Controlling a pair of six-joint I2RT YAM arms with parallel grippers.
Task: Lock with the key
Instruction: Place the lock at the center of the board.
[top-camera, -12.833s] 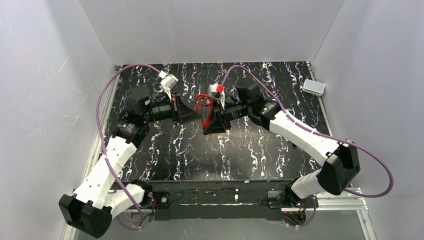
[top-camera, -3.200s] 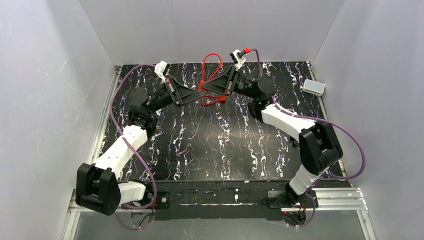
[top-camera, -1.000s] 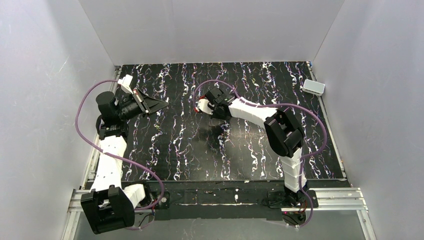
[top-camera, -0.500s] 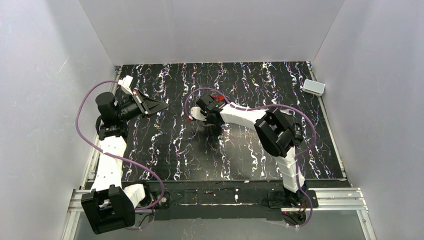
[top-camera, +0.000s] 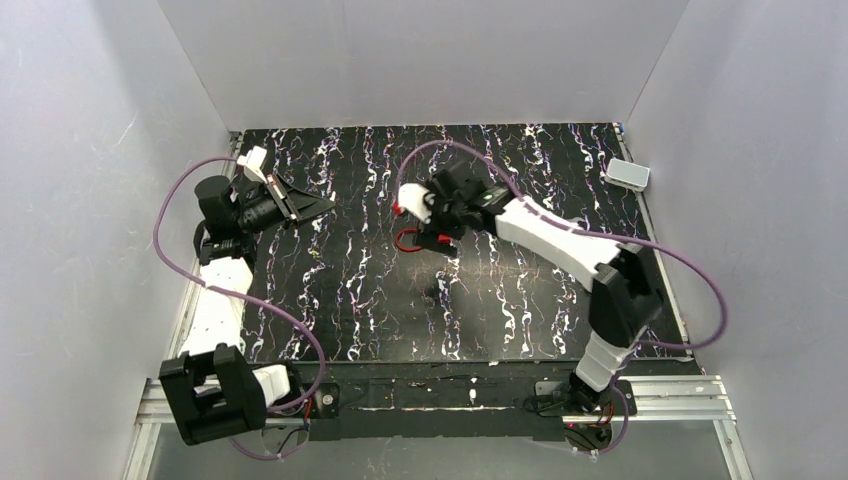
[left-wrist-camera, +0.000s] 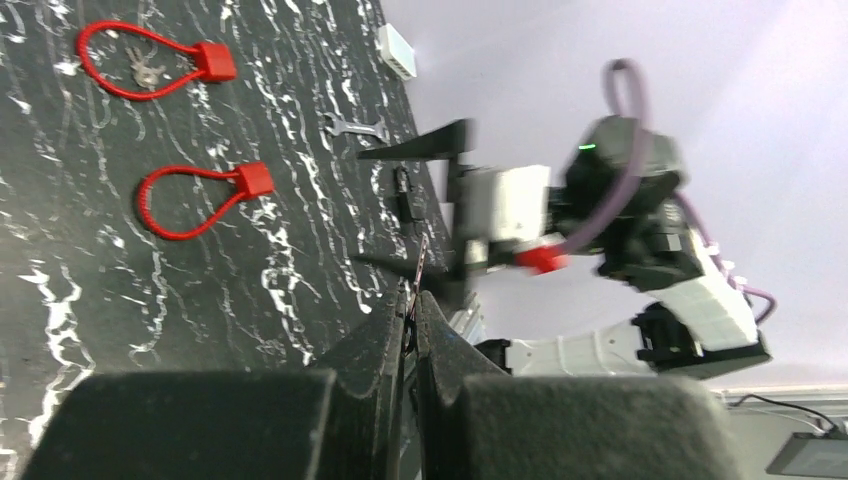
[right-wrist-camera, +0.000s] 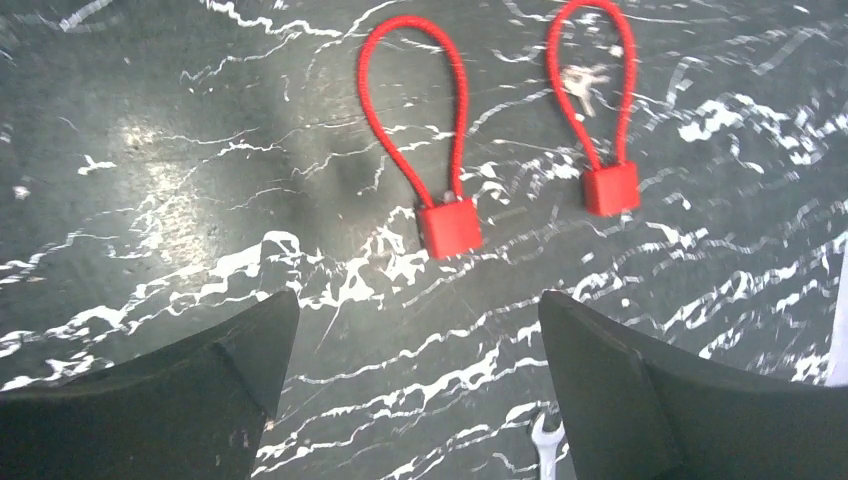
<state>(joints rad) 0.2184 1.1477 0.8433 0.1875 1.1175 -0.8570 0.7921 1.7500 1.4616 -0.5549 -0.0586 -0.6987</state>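
Observation:
Two red cable locks lie flat on the black marbled table. The nearer lock (right-wrist-camera: 447, 226) is below my right gripper (right-wrist-camera: 415, 300), which hangs open above it and touches nothing. The other lock (right-wrist-camera: 611, 188) has a small bunch of keys (right-wrist-camera: 580, 82) inside its loop. The top view shows just one lock (top-camera: 405, 240), beside the right gripper (top-camera: 432, 236). My left gripper (top-camera: 322, 205) is raised at the left, well apart from both locks (left-wrist-camera: 195, 198). It (left-wrist-camera: 412, 298) is shut on a thin key (left-wrist-camera: 421, 266) seen edge-on, its tip poking out past the fingertips.
A small silver wrench (right-wrist-camera: 545, 440) lies on the table near the locks, also seen from the left wrist as the wrench (left-wrist-camera: 355, 126). A white box (top-camera: 627, 173) sits at the table's far right edge. Grey walls enclose the table on three sides.
The right gripper has opened, let go of the red lock and risen from it; the lock now lies on the table. The left arm has barely moved.

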